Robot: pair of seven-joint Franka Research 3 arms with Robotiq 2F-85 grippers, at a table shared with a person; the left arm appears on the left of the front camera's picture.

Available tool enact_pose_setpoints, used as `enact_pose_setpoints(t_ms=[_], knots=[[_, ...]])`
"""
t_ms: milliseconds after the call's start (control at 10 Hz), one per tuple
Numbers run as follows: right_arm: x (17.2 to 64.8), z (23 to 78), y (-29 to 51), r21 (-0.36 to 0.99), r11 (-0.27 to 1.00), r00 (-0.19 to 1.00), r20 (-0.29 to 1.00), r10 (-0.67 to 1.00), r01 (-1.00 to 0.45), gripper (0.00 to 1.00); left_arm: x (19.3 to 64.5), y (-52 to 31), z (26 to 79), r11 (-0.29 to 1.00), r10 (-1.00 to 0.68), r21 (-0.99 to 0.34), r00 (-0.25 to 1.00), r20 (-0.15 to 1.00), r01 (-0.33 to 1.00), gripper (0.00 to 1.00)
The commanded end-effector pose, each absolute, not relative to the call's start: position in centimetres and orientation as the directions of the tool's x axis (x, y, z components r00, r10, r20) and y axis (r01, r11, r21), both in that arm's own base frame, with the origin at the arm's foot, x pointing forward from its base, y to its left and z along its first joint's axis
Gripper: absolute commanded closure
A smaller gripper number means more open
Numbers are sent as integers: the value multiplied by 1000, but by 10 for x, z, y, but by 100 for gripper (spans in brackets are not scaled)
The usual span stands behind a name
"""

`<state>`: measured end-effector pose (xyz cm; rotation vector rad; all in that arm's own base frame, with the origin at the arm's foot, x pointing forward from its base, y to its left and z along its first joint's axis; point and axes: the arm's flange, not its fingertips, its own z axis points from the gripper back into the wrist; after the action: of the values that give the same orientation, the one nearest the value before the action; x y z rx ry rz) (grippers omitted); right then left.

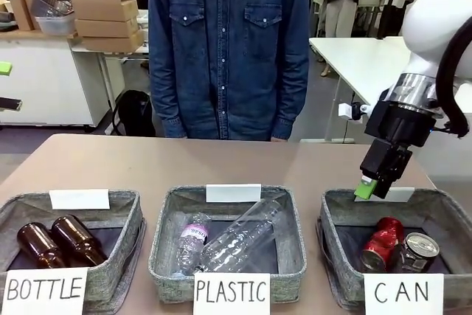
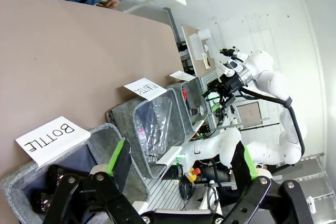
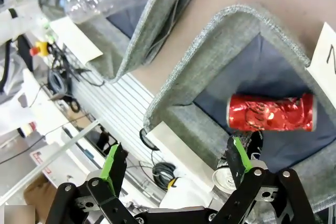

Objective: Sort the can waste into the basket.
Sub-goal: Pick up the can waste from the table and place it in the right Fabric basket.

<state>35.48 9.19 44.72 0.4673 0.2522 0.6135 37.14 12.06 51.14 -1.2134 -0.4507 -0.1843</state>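
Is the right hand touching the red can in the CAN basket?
Apart. The front view shows the right hand open above the basket's rim, with the red can lying well below it.

The right arm reaches in from the right, its pincer (image 1: 375,186) pointing down with jaws spread wide and empty. The left pincer (image 2: 181,162) also stands open, holding nothing.

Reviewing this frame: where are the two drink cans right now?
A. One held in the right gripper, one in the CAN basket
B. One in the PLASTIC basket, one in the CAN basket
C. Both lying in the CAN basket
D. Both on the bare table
C: the red can and the dark can both lie inside the CAN basket, while the right gripper above its far rim is open and holds nothing.
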Motion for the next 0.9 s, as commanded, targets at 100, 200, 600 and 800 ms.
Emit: enact_pose_setpoints(t_ms=[100,200,600,800], knots=[[363,447,94,537,709,822,-48,568,-458,0,369,122,513,342,88,-854,892,444,392,0],[365,449,94,563,702,837,-33,546,-436,0,369,122,513,342,88,-854,892,444,392,0],[361,495,88,969,57,953,226,203,-242,0,369,122,513,342,88,-854,892,444,392,0],[365,501,67,953,-264,989,148,-14,-147,0,369,122,513,342,88,-854,892,444,392,0]])
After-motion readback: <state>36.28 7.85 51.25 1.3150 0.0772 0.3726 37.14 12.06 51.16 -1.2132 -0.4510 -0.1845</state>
